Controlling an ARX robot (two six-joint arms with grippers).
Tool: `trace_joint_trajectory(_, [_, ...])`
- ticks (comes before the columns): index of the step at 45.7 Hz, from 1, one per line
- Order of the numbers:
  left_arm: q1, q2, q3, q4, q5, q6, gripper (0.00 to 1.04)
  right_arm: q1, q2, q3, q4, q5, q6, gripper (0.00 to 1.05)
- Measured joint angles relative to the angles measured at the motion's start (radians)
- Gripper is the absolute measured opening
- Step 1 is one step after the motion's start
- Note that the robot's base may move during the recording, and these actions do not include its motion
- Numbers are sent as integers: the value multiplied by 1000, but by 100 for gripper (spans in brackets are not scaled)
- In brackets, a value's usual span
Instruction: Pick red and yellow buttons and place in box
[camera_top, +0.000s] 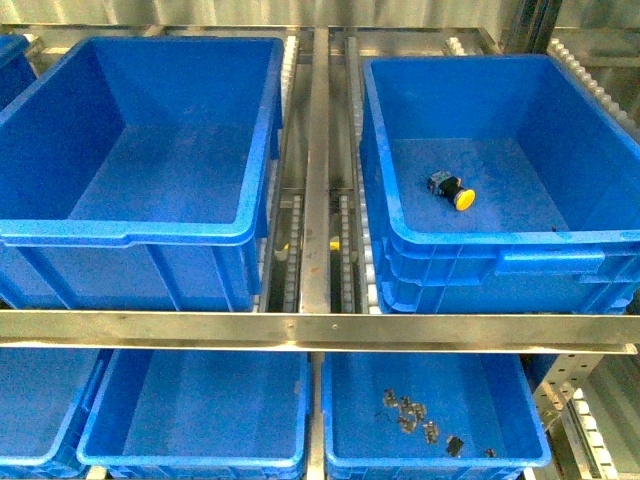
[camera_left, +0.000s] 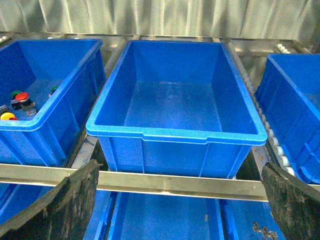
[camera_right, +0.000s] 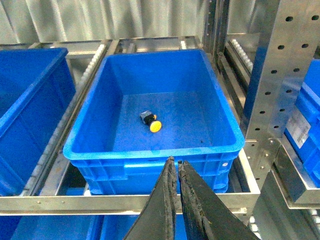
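Note:
The box (camera_top: 500, 262), a deep blue bin with a doubled front rim, stands at the right of the upper shelf; it also shows in the right wrist view (camera_right: 150, 152). One yellow button (camera_top: 456, 193) lies on its floor, seen also in the right wrist view (camera_right: 152, 123). In the left wrist view a further bin (camera_left: 45, 122) holds a red button (camera_left: 22, 96) and a yellow button (camera_left: 7, 116) beside a green one. My left gripper (camera_left: 180, 200) is open and empty before the shelf rail. My right gripper (camera_right: 175, 162) is shut and empty, in front of the box's rim.
An empty single-rimmed blue bin (camera_top: 140, 140) stands left of the box, also in the left wrist view (camera_left: 175, 132). A steel rail (camera_top: 320, 328) crosses the shelf front. Shallower trays sit below, one holding small dark parts (camera_top: 415, 415). A perforated upright (camera_right: 285, 75) stands right of the box.

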Motion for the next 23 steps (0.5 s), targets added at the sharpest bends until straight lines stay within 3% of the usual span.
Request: trace_joint_trajectory(23, [0,0,0,0,0,0,97,0,-291,0,-278,0,0,3])
